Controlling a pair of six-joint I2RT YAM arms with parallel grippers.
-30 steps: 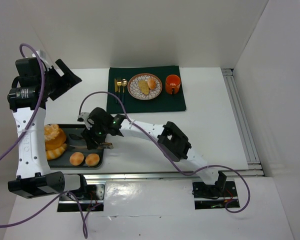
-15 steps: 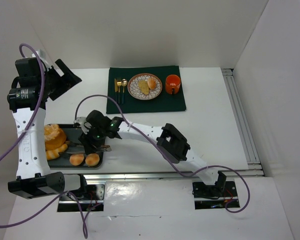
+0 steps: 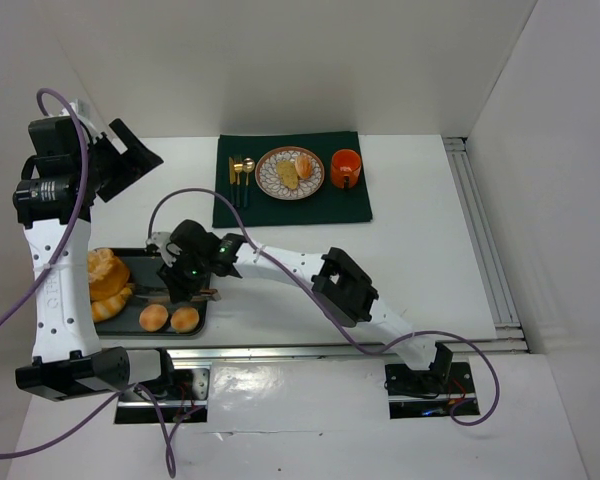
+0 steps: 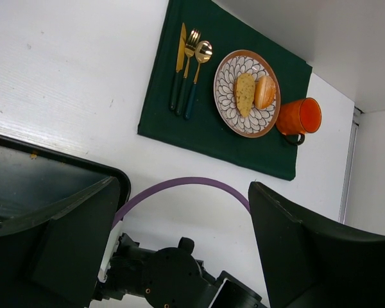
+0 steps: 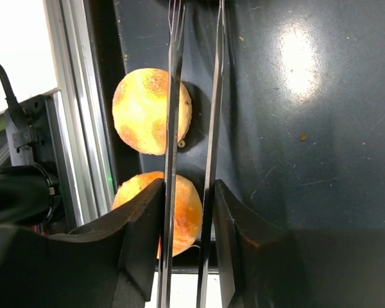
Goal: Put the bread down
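Two round golden bread rolls (image 3: 154, 317) (image 3: 185, 318) lie at the near edge of the dark tray (image 3: 202, 308). My right gripper (image 3: 185, 272) hovers over the tray, shut on metal tongs (image 3: 208, 293). In the right wrist view the gripper (image 5: 187, 189) squeezes the two tong blades (image 5: 173, 96), which stay slightly apart. One roll (image 5: 144, 112) lies beside the left blade and the other (image 5: 189, 218) lies under the blades by my fingers. My left gripper (image 3: 130, 160) is raised at the far left, open and empty (image 4: 183, 192).
Croissants (image 3: 107, 272) sit at the tray's left end. On a green mat (image 3: 325, 200) at the back are a patterned plate (image 3: 276, 160) holding two bread pieces, an orange mug (image 3: 345, 168) and gold cutlery (image 3: 241, 170).
My right gripper with the tongs has shifted a little left over the tray, closer above the two rolls. The left arm has barely moved.
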